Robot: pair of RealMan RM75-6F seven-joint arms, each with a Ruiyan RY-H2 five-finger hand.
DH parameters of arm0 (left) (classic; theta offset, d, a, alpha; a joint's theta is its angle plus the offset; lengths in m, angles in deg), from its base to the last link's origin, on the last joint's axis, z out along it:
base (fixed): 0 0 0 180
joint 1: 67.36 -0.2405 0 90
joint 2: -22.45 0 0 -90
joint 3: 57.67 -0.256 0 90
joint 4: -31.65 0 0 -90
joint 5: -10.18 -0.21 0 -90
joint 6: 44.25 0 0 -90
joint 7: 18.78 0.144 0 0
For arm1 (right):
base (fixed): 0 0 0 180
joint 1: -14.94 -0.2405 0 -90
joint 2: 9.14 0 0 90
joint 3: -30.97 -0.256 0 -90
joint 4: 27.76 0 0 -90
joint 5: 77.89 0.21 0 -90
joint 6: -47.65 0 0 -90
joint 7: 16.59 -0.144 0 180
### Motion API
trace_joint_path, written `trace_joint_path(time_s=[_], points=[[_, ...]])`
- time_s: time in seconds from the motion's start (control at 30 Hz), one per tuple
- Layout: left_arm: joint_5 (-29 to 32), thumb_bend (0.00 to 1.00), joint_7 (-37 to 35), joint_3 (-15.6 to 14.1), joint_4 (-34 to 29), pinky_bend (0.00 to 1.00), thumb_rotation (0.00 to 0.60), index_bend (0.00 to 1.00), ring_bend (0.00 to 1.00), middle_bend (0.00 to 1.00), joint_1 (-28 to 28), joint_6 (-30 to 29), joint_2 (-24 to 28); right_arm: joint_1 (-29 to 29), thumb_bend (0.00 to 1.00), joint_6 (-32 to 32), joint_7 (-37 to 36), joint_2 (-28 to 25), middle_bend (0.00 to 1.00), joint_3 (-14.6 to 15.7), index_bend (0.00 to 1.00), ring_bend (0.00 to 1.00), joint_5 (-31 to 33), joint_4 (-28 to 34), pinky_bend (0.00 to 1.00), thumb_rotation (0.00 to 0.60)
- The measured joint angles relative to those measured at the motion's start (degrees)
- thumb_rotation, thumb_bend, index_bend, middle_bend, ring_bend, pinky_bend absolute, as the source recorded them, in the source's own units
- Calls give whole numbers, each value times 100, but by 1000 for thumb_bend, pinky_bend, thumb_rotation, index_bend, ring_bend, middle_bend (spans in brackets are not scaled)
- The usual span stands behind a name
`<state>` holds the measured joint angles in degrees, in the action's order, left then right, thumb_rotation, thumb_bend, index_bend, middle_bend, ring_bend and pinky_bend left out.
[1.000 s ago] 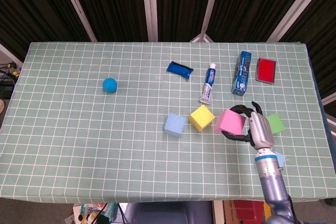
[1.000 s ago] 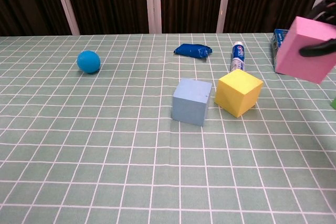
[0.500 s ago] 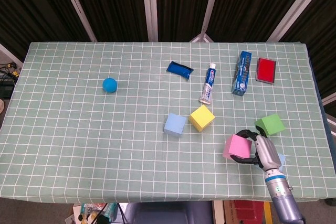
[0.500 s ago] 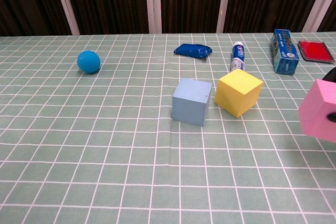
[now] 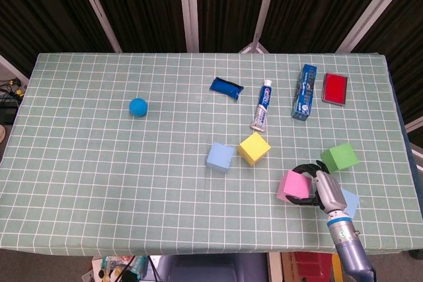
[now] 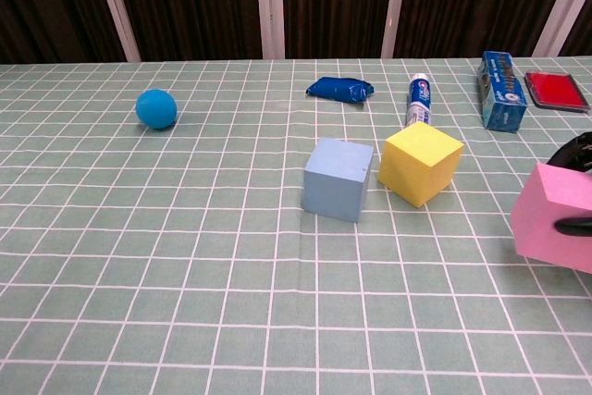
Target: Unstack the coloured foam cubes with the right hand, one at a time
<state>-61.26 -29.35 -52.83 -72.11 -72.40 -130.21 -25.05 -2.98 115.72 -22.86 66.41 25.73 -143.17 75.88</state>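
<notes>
My right hand (image 5: 318, 186) grips the pink foam cube (image 5: 293, 185) near the table's front right; in the chest view the pink cube (image 6: 554, 217) fills the right edge with dark fingertips (image 6: 575, 226) on its face. A green cube (image 5: 340, 157) sits just beyond the hand. The yellow cube (image 5: 254, 148) and the light blue cube (image 5: 219, 156) stand side by side mid-table, also seen as the yellow cube (image 6: 420, 162) and the blue cube (image 6: 338, 178). No cubes are stacked. My left hand is out of both views.
A blue ball (image 5: 137, 107) lies at the left. A dark blue pouch (image 5: 227, 87), a toothpaste tube (image 5: 263, 104), a blue toothpaste box (image 5: 304, 92) and a red block (image 5: 334, 88) lie at the back. A pale blue thing (image 5: 349, 203) shows under my forearm.
My right hand carried the pink cube from beside the yellow cube toward the front right, uncovering the green cube, and has now shifted it slightly left and lower.
</notes>
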Motion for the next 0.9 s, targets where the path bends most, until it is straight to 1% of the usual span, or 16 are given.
trace_joint_path(time_s=[0.2,0.3,0.5,0.6,0.67,0.77,0.9], points=[[40,257,-24,16,7,0,600,185,0,0,-8,-6,5,-7,191,-73,14,117,435,-54,442,202,3,-10,0,600],[35,257,-23,17,7,0,600,185,0,0,5,19,9,1,191,-53,36,203,416,-73,425,195,-6,-27,0,600],[38,257,-52,18,8,0,600,185,0,0,-8,5,20,-8,191,-21,136,421,327,-146,336,122,4,-142,0,600],[54,257,-73,27,13,0,600,185,0,0,-12,4,24,-24,180,-20,237,492,258,-180,277,76,37,-174,0,600],[55,257,-74,25,13,0,600,185,0,0,-9,19,26,-29,167,-33,265,523,204,-191,219,43,53,-173,0,600],[39,257,-71,19,10,0,600,185,0,0,-3,29,29,-29,152,-65,280,523,145,-186,167,14,61,-158,0,600],[43,257,-85,21,9,0,600,185,0,0,-9,22,32,-29,125,-125,312,421,84,-168,125,0,51,-74,0,600]])
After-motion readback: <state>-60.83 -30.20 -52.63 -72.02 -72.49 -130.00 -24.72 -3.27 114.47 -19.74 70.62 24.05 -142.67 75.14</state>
